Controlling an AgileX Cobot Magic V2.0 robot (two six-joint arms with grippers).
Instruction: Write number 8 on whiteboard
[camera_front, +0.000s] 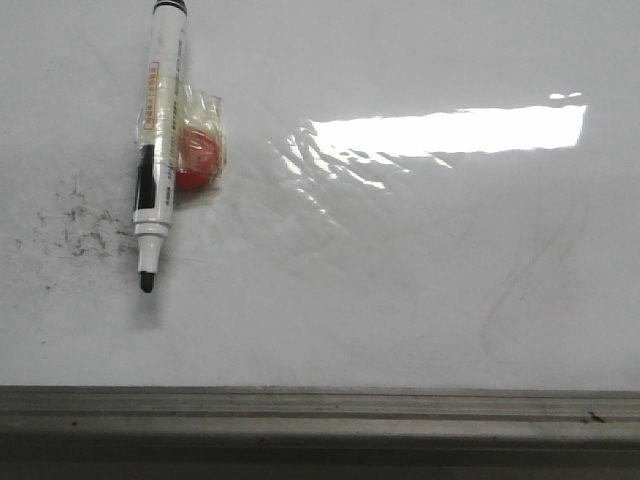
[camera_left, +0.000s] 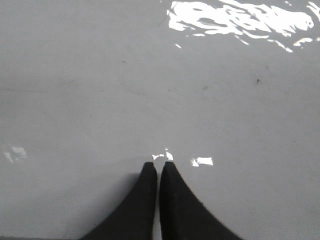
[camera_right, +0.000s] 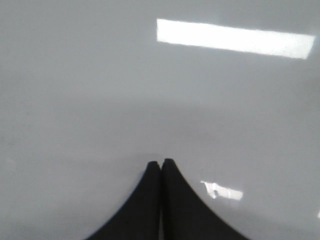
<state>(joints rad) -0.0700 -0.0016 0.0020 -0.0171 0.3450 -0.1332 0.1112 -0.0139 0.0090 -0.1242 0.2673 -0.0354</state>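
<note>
Both tools, left (camera_left: 158, 165) and right (camera_right: 161, 162), hover over the board (camera_front: 400, 300) pinched together on nothing. No 8 is drawn; only grey specks (camera_front: 80, 230) show. The marker (camera_front: 160, 140) lies uncapped by an orange blob (camera_front: 197, 158). Next, I judge, I must grasp the marker.

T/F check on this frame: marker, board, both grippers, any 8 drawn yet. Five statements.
1. The marker lies on the whiteboard, uncapped, tip toward the rail. True.
2. A thick black 8 is drawn on the board. False: only grey smudge specks and a faint curved trace show.
3. The left gripper holds the marker. False: it is shut on nothing.
4. The right gripper is shut and holds nothing. True.
5. A blue object sits beside the marker. False: it is a red object in clear wrap.
</note>
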